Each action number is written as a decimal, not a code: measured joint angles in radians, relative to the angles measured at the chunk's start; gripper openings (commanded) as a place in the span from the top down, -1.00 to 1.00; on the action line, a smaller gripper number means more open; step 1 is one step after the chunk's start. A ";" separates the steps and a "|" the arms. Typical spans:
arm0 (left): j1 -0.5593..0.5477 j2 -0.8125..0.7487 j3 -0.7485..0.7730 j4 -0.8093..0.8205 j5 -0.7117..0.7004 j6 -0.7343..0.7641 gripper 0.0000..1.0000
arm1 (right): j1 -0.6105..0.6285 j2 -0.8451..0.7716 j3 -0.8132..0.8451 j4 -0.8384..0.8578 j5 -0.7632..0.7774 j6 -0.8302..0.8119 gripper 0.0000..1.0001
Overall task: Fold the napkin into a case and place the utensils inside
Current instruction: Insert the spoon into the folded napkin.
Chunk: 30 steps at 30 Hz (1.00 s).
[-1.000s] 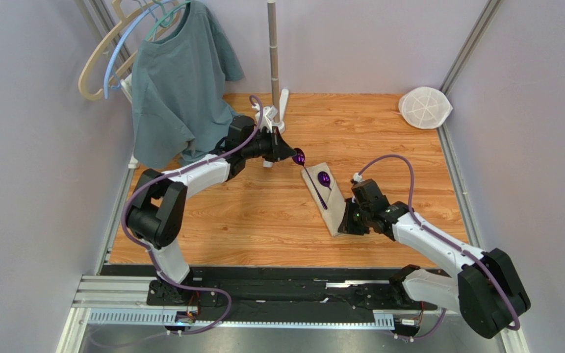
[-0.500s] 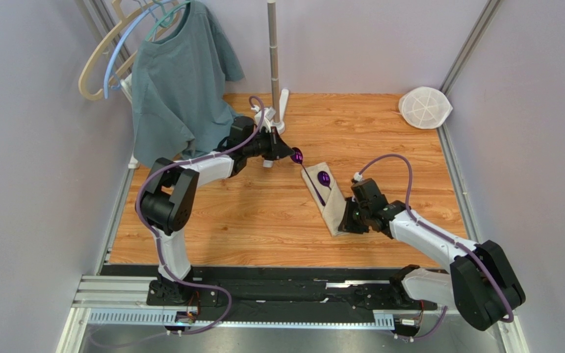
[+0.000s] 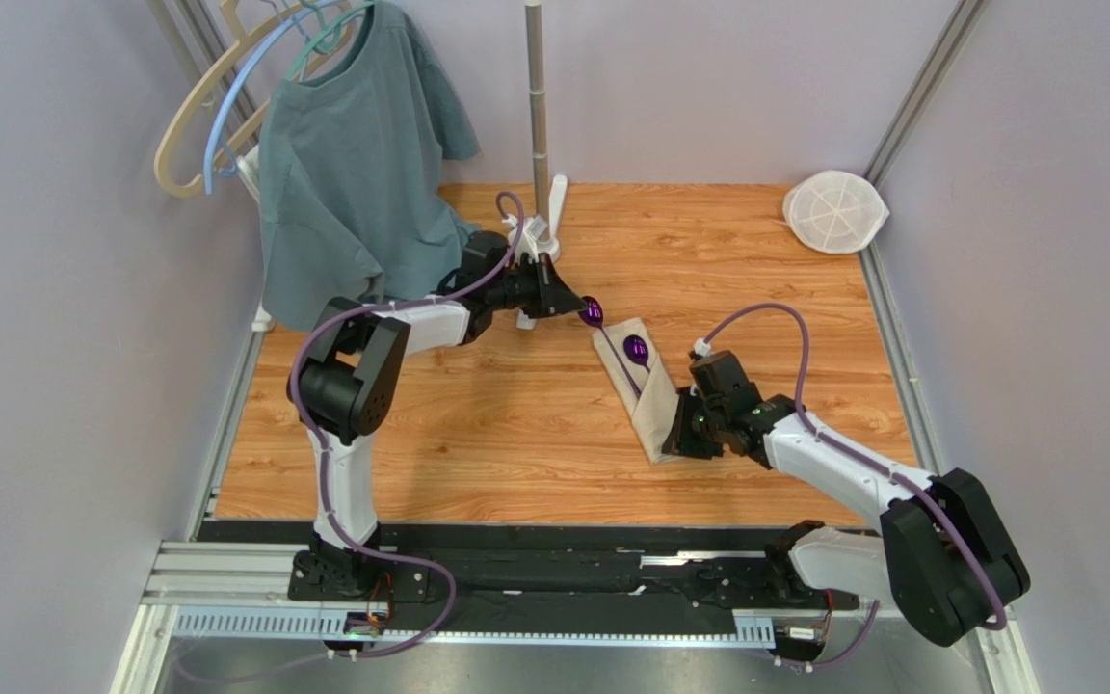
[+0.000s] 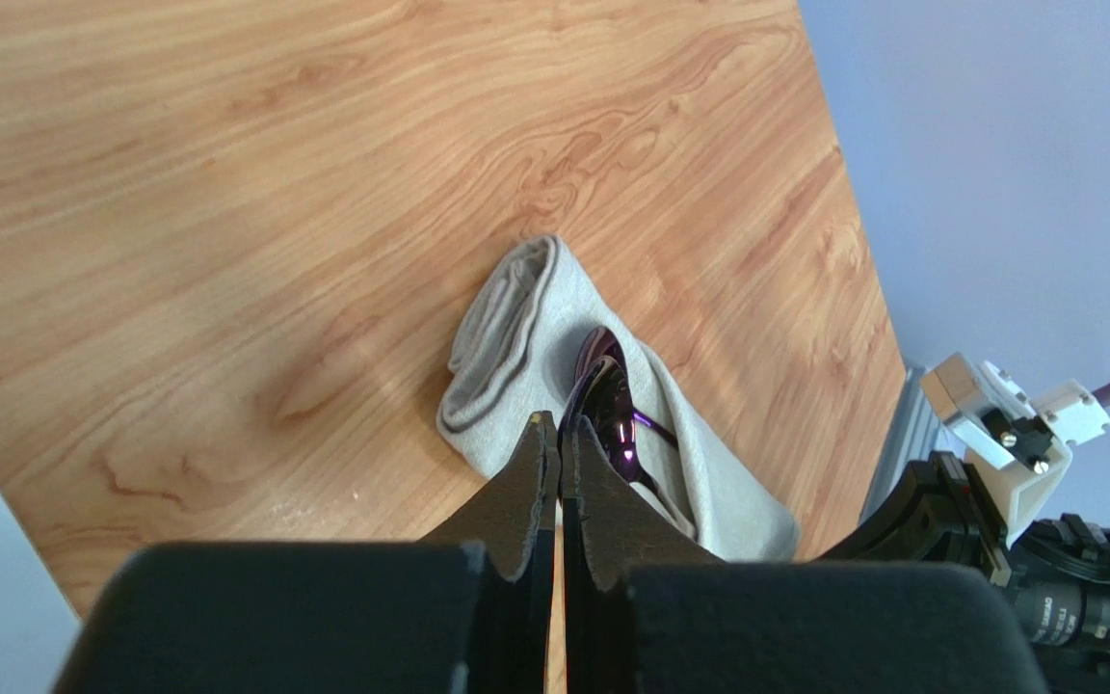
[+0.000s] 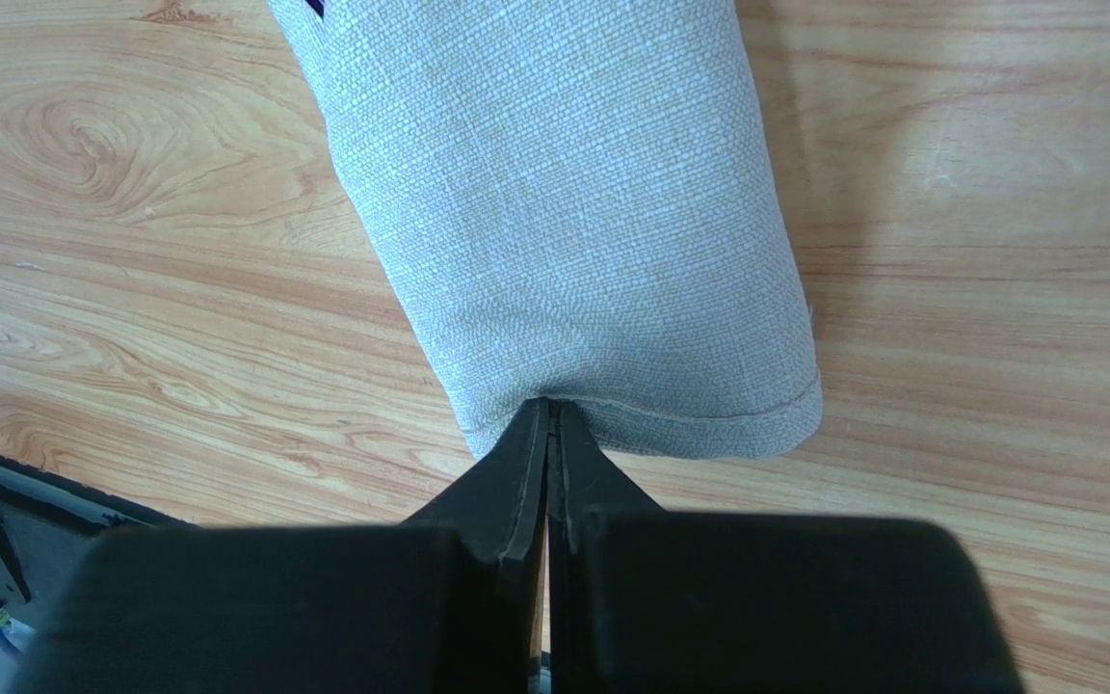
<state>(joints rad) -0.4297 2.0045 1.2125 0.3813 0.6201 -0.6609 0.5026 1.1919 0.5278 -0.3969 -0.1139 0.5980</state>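
Case (image 3: 658, 420) already folded, lying on the surface (image 3: 518, 420); right tool (image 3: 684, 431) pinches its near hem. First spoon (image 3: 636, 349) inserted. Second spoon (image 3: 590, 311), pinched by the left tool (image 3: 573, 305), seemingly only part-entered.

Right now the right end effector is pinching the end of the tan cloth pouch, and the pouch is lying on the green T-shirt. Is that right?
No. The right end effector is pinching the end of the tan cloth pouch, but the pouch lies on the wooden table; the green T-shirt hangs far off to the left. The top external view shows it.
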 measured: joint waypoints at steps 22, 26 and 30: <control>-0.118 0.108 -0.014 -0.010 0.030 -0.127 1.00 | -0.002 0.007 -0.005 0.016 -0.017 0.004 1.00; -0.128 0.125 0.015 -0.027 0.032 -0.129 1.00 | -0.002 0.007 -0.006 0.017 -0.019 0.004 1.00; -0.143 0.146 0.069 -0.076 0.034 -0.120 1.00 | -0.002 0.007 -0.007 0.018 -0.020 0.004 1.00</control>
<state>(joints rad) -0.5732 2.1502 1.2819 0.3058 0.6537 -0.7807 0.5007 1.1988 0.5209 -0.3790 -0.1337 0.6018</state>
